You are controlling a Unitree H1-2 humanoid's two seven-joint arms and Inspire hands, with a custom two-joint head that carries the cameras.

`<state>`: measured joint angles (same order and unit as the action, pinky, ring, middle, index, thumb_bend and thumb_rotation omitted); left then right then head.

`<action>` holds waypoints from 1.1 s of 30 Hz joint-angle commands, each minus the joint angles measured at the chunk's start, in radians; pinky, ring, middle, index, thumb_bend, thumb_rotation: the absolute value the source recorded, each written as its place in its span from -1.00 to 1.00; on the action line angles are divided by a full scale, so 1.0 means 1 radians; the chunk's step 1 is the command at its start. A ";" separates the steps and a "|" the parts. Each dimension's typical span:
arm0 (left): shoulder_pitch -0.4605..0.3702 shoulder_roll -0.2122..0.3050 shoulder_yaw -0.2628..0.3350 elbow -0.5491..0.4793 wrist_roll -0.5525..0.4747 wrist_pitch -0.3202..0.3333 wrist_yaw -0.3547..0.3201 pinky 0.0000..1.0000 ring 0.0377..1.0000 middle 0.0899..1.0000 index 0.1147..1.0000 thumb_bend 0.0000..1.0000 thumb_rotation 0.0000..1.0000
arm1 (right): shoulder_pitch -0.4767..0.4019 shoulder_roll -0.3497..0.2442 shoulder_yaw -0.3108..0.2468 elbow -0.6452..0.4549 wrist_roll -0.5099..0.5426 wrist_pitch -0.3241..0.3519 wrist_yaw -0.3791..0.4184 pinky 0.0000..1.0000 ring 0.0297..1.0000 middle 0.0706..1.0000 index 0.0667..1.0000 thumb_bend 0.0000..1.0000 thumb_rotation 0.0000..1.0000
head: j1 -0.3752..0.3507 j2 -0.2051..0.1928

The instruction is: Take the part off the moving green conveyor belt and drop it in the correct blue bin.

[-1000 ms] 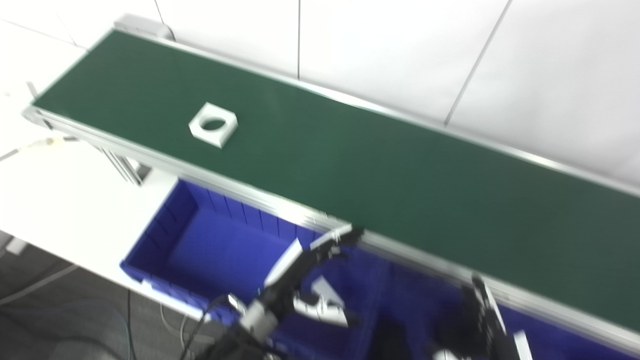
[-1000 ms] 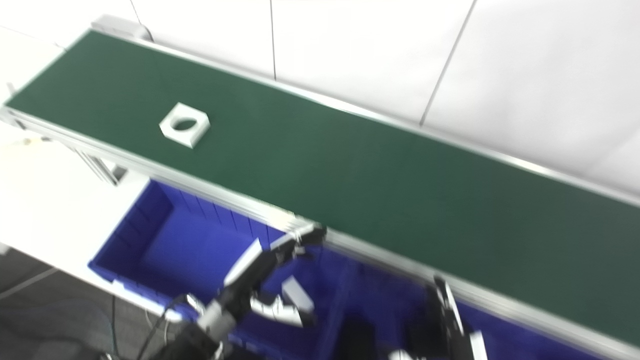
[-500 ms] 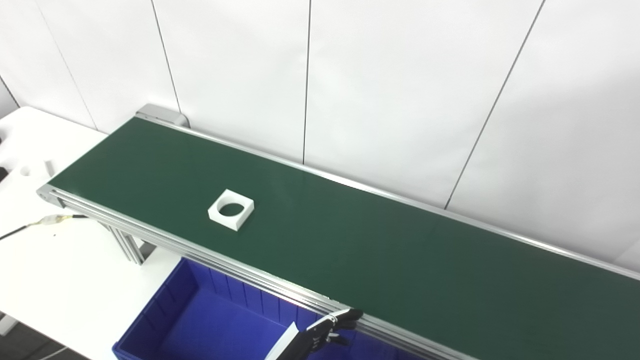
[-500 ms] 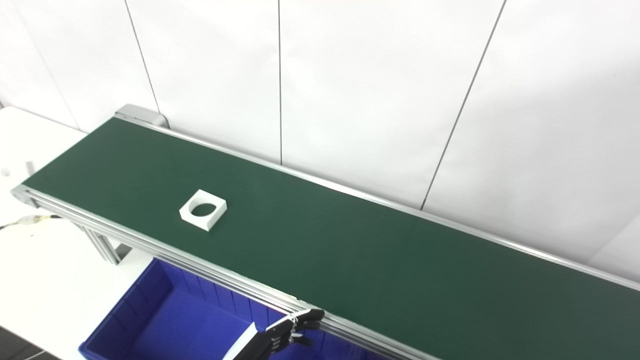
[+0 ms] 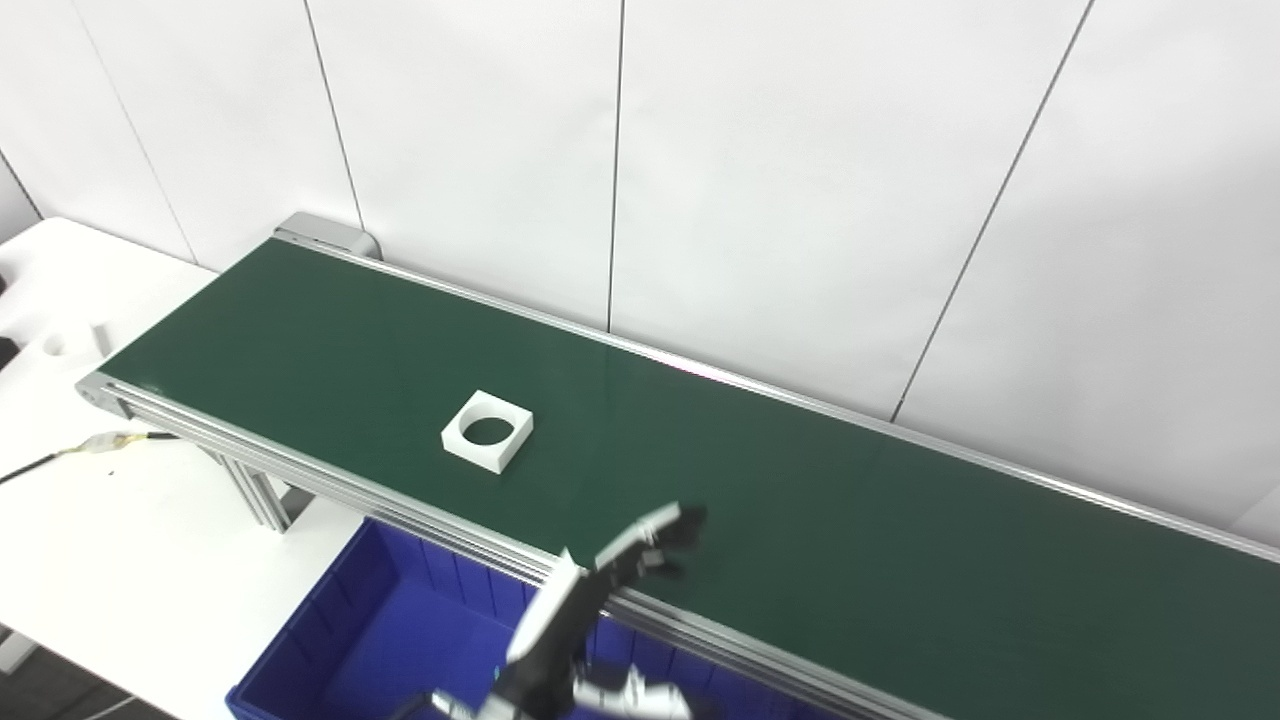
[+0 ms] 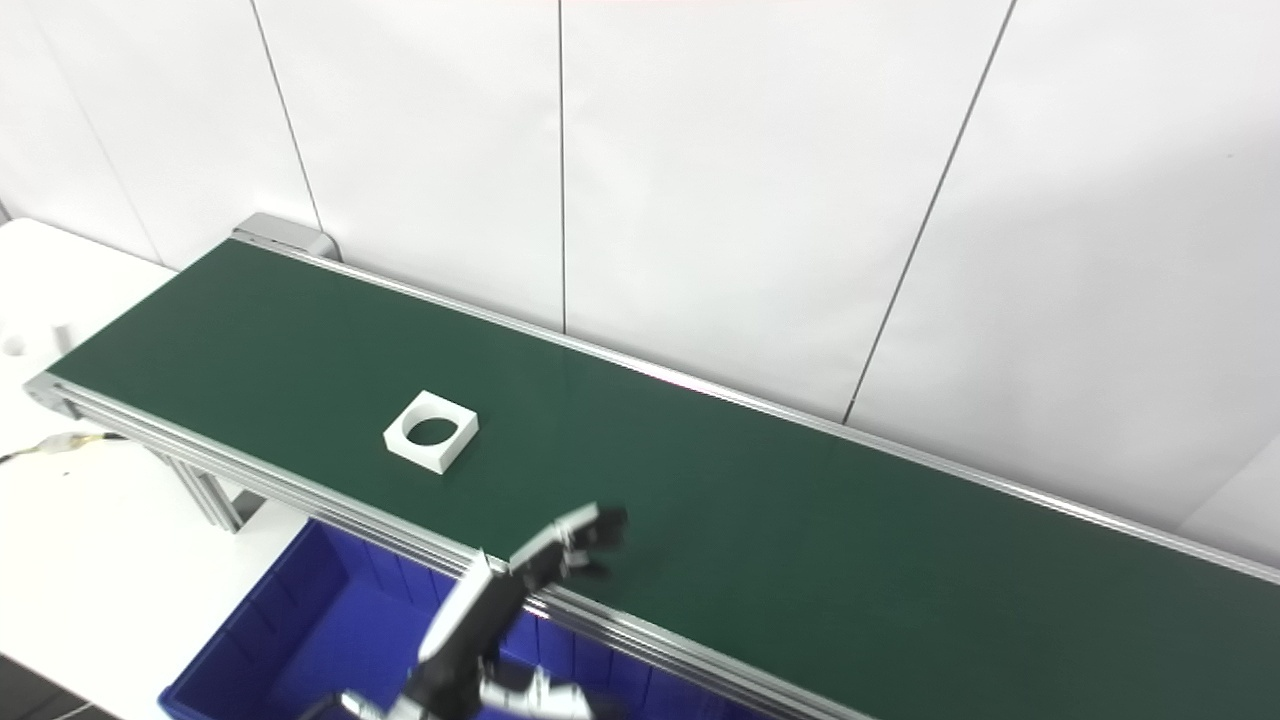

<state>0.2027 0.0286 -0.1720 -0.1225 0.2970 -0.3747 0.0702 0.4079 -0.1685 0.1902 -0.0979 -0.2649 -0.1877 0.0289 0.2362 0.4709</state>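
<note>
A white square part with a round hole (image 5: pixel 487 431) lies flat on the green conveyor belt (image 5: pixel 800 520), toward its left end; it also shows in the right eye view (image 6: pixel 431 431). My left hand (image 5: pixel 600 590) reaches up from the bottom edge, fingers stretched out over the belt's near rail, thumb spread low. It is open and holds nothing. Its fingertips (image 5: pixel 680 520) are to the right of the part and nearer to me, well apart from it. My right hand is out of the picture.
A blue bin (image 5: pixel 330 640) sits below the belt's near rail, under my left arm. A white table (image 5: pixel 110 540) with a cable (image 5: pixel 60 455) lies at the left. A white panelled wall stands behind the belt.
The camera tilted up early on, dropping the right hand from view. Since then the part has moved right along the belt, and my left hand has risen from the bin over the belt's near rail.
</note>
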 commanded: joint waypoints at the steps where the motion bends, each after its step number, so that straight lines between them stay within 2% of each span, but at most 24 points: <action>1: -0.058 0.002 0.024 -0.047 0.024 0.020 0.010 0.69 0.83 0.86 0.85 0.70 -0.22 | -0.006 0.002 -0.003 -0.011 0.008 -0.044 -0.002 0.58 0.68 0.75 0.87 0.47 -0.56 | -0.001 0.001; 5: -0.120 0.029 0.068 -0.036 0.016 0.027 -0.001 0.76 0.87 0.91 0.89 0.65 -0.24 | -0.013 0.002 -0.001 -0.003 0.013 -0.051 0.000 0.57 0.68 0.77 0.88 0.46 -0.58 | -0.009 0.004; 8: -0.149 0.061 0.095 -0.045 0.001 0.063 -0.022 0.78 0.91 0.95 0.91 0.64 -0.27 | -0.015 0.002 -0.001 -0.003 0.011 -0.051 -0.001 0.55 0.67 0.76 0.88 0.46 -0.58 | -0.023 0.011; 11: -0.183 0.107 0.120 -0.045 0.000 0.089 -0.044 0.81 0.94 0.99 0.94 0.61 -0.28 | -0.016 0.002 0.001 -0.009 -0.002 -0.047 -0.005 0.54 0.67 0.75 0.88 0.47 -0.54 | -0.032 0.019; 14: -0.230 0.159 0.142 -0.003 0.004 0.091 -0.058 0.85 0.95 0.99 0.95 0.60 -0.32 | -0.020 0.005 0.000 -0.007 -0.002 -0.055 -0.007 0.51 0.64 0.72 0.84 0.50 -0.56 | -0.048 0.027; 16: -0.263 0.191 0.153 0.021 0.033 0.119 -0.065 0.85 0.94 0.98 0.95 0.62 -0.34 | -0.022 0.006 0.000 -0.002 0.000 -0.061 -0.009 0.50 0.63 0.72 0.82 0.51 -0.57 | -0.057 0.033; 18: -0.301 0.227 0.158 0.055 0.061 0.135 -0.072 0.81 0.92 0.97 0.94 0.65 -0.46 | -0.023 0.008 0.000 -0.001 0.000 -0.064 -0.011 0.50 0.62 0.70 0.81 0.53 -0.55 | -0.064 0.038; 21: -0.349 0.281 0.153 0.106 0.101 0.143 -0.084 0.82 0.92 0.97 0.94 0.64 -0.61 | -0.026 0.008 0.001 0.004 -0.010 -0.081 -0.017 0.46 0.60 0.69 0.80 0.54 -0.52 | -0.067 0.042; 24: -0.392 0.341 0.142 0.145 0.127 0.185 -0.129 0.88 0.96 1.00 0.96 0.64 -0.67 | -0.025 0.012 0.000 -0.002 -0.014 -0.078 -0.016 0.44 0.60 0.69 0.79 0.54 -0.53 | -0.072 0.048; 30: -0.453 0.420 0.113 0.194 0.170 0.270 -0.206 0.86 0.99 1.00 0.96 0.72 -0.92 | -0.025 0.016 -0.003 -0.011 -0.022 -0.068 -0.013 0.43 0.59 0.70 0.80 0.56 -0.47 | -0.075 0.053; 33: -0.486 0.455 0.084 0.233 0.219 0.279 -0.223 0.83 0.98 0.98 0.95 0.74 -0.94 | -0.024 0.017 -0.004 -0.014 -0.022 -0.065 -0.011 0.44 0.59 0.69 0.80 0.56 -0.46 | -0.075 0.053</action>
<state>-0.2308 0.4452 -0.0830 0.1146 0.4925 -0.0938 -0.1505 0.3830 -0.1538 0.1911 -0.0785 -0.2905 -0.2119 0.0274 0.1611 0.5231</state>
